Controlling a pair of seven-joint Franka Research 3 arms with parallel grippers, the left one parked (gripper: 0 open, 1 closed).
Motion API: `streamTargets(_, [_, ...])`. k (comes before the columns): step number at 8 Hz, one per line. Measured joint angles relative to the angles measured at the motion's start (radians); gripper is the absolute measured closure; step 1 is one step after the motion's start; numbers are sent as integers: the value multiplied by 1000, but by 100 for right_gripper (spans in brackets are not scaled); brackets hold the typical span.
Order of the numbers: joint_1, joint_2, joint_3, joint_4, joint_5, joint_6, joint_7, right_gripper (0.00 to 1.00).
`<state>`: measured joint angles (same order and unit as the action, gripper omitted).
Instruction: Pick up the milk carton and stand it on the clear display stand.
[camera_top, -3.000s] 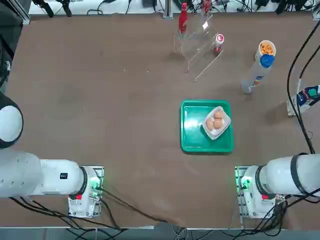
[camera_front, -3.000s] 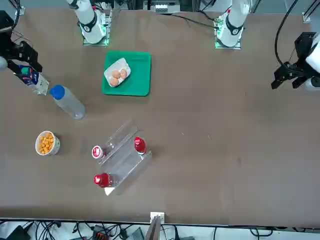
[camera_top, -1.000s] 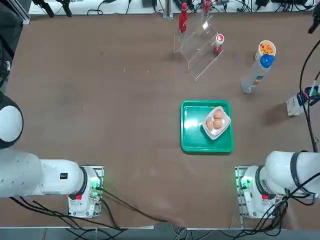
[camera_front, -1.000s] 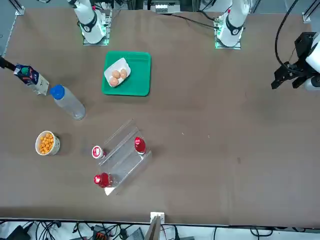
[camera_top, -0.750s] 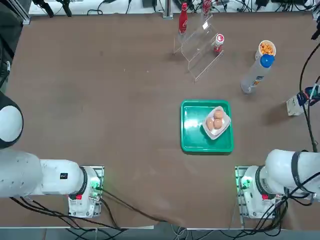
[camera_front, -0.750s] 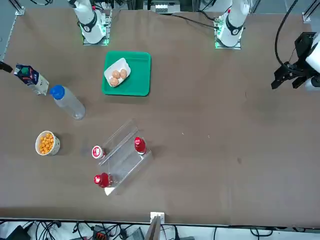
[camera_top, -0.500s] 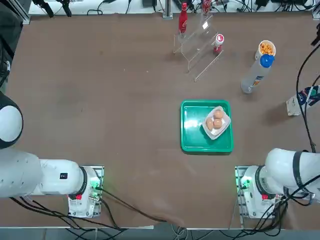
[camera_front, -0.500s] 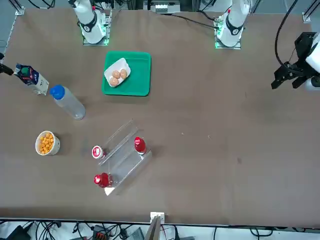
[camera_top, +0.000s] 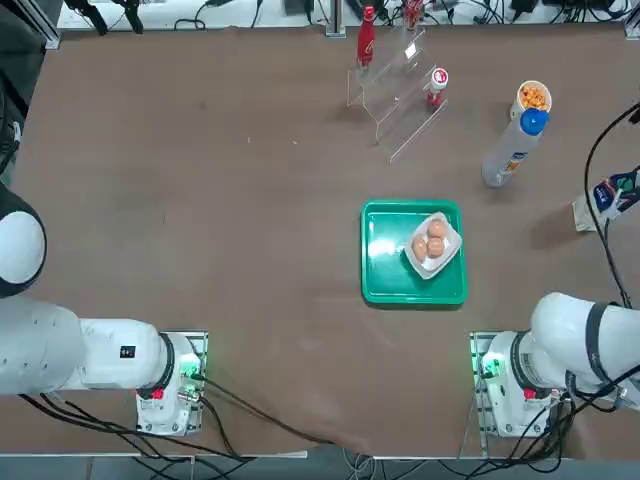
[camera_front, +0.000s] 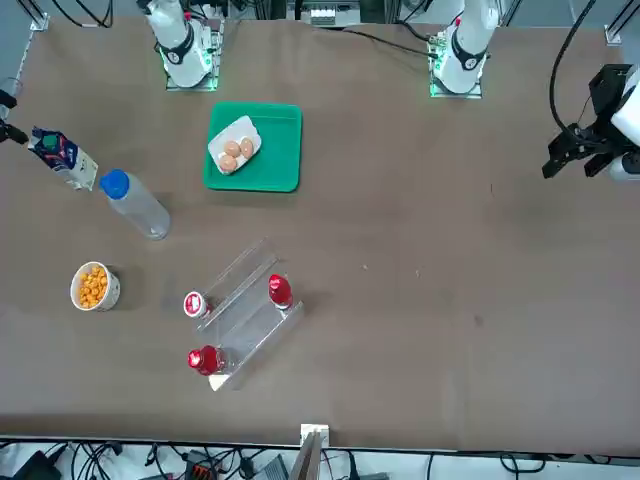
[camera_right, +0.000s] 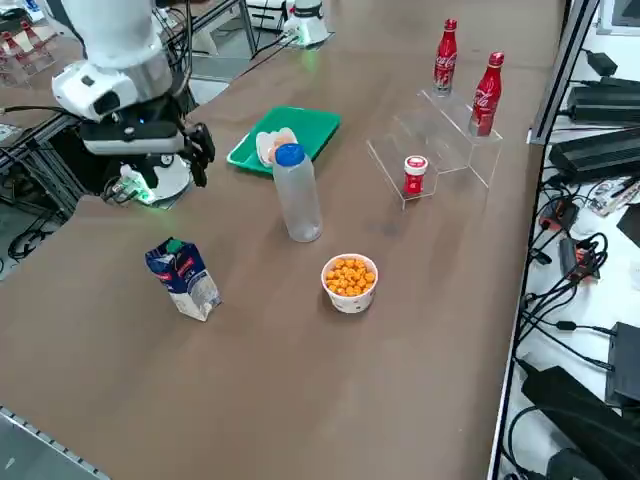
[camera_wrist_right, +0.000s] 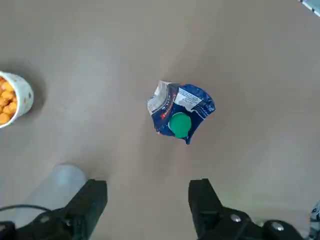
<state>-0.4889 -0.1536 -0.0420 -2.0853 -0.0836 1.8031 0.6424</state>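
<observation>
Milk carton (camera_right: 184, 279) is standing upright on the bench (camera_right: 300, 380), untouched; right gripper (camera_wrist_right: 148, 200) is hovering above it, fingers (camera_wrist_right: 202, 197) spread wide.

The brown counter (camera_top: 200, 200) carries five things directly. The end effector (camera_wrist_right: 149, 200) hangs above it with fingers spread, and the milk carton (camera_wrist_right: 180, 114) stands upright on the bare surface below, apart from both fingers. The tall blue-capped bottle (camera_right: 297, 195) stands near the end effector, with the cup of orange snacks (camera_right: 349, 281) just past it. The green tray (camera_top: 385, 270) and the clear display stand (camera_top: 400, 100) sit well apart from the end effector.
</observation>
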Motion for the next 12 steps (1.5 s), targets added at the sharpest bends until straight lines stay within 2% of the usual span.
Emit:
streamTargets(7, [-117, 2, 1, -165, -4, 205, 119, 0])
streamTargets(9, [-123, 7, 1, -179, -4, 232, 146, 0])
streamTargets(12, [-124, 16, 2, -246, -5, 333, 150, 0])
